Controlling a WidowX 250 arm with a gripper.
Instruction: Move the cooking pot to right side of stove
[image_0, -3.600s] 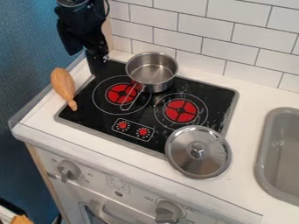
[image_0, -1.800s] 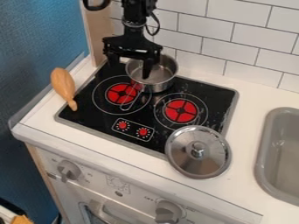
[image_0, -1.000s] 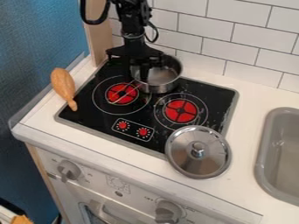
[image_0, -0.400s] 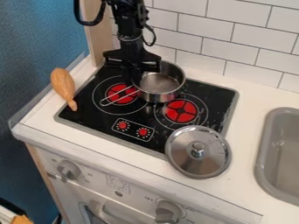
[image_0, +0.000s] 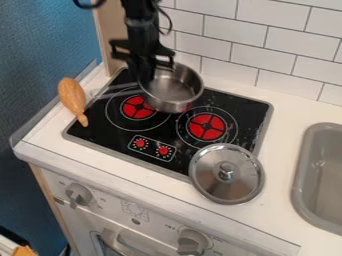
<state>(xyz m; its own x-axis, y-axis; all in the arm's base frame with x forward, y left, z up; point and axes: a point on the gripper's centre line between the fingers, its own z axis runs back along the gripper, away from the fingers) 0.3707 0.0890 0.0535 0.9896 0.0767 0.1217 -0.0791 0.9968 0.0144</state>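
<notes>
Here, the pot tilts, clasped by the gripper.

Room between pot and lid
On the counter, lid blocks near the front edge, pot near the back, brown toy near the left; the strip by the sink is free.
</notes>
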